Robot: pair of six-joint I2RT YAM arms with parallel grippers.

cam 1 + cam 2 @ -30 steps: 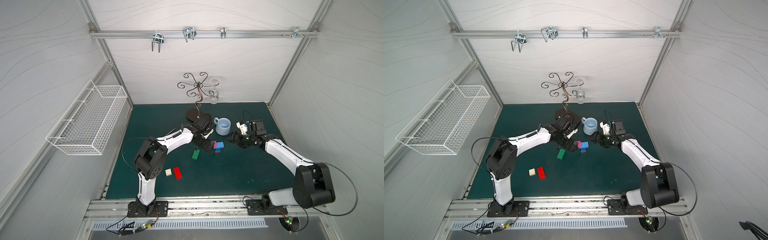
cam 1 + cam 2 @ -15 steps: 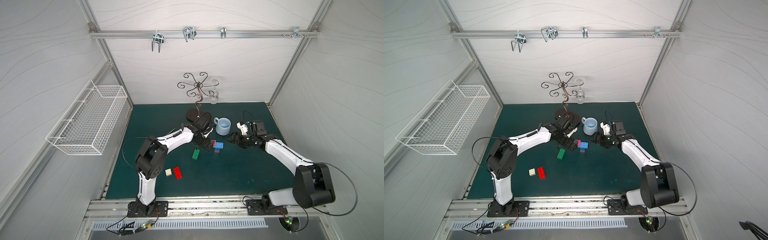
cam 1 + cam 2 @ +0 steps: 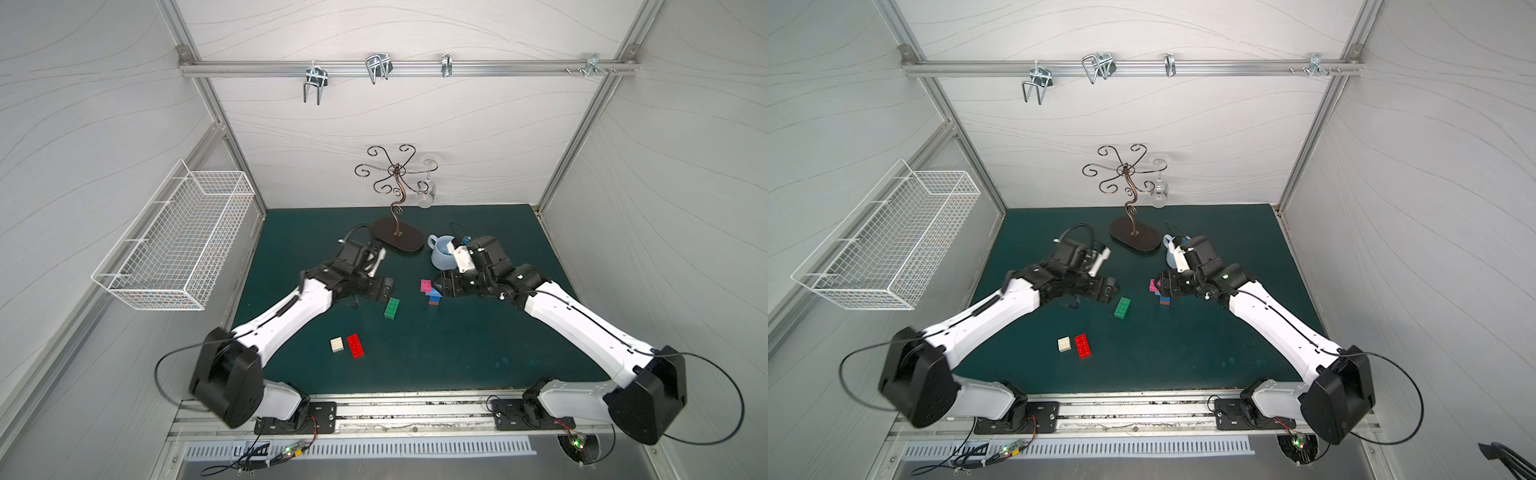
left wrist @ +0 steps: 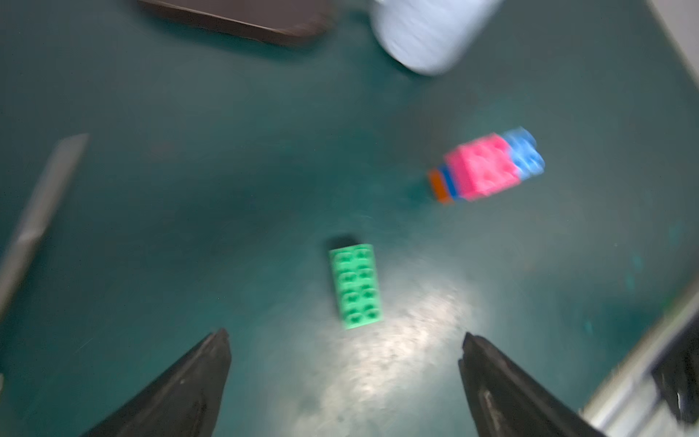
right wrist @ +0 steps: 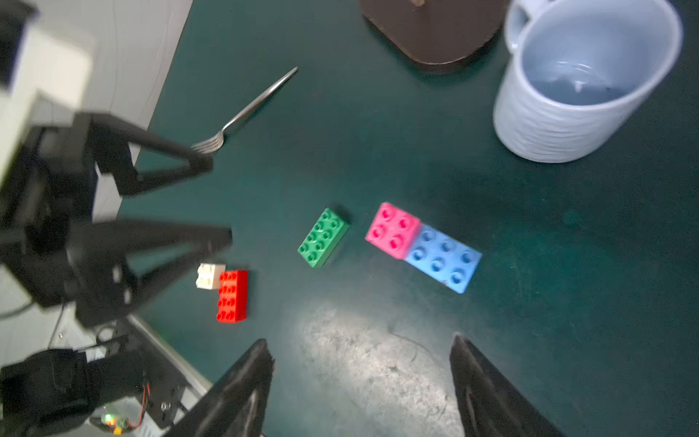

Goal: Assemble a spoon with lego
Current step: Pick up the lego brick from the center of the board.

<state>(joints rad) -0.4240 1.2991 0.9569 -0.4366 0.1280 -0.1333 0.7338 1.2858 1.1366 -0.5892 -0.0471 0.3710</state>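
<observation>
Wire basket [image 3: 178, 245] hangs on the left wall, off the tabletop [image 3: 457, 357]. Left gripper [image 3: 384, 289] is released, jaws wide, nothing between, low and just left of the green brick [image 3: 392, 308]. In the left wrist view the green brick [image 4: 355, 285] lies just ahead of the left gripper [image 4: 346, 340], in line with the gap and untouched, with its long axis running away from the fingertips. It lies studs up and flat; in both top views the long axis runs front-to-back, far end leaning right.

White brick [image 3: 337, 344] and red brick [image 3: 356, 345] sit side by side nearer the front edge, well apart from both grippers. Red long axis runs front-to-back, far end leaning left.

Spoon build [image 3: 431, 293] is right of the green brick and apart from it: a pink square on one end of a long light blue brick, with blue and orange showing under it. In the right wrist view the spoon build [image 5: 423, 246] is studs up, pink end toward the green brick [image 5: 323, 236], light blue end toward the right gripper [image 5: 361, 344]. That gripper is released and empty, with the build ahead of its fingertips, not between them. In a top view the right gripper [image 3: 442, 287] is just beside the build.

Mug [image 3: 442, 255] and stand base [image 3: 397, 240] are close behind. Fork [image 5: 246, 109] lies by the left gripper. Bare mat runs from the bricks to the front rail.
</observation>
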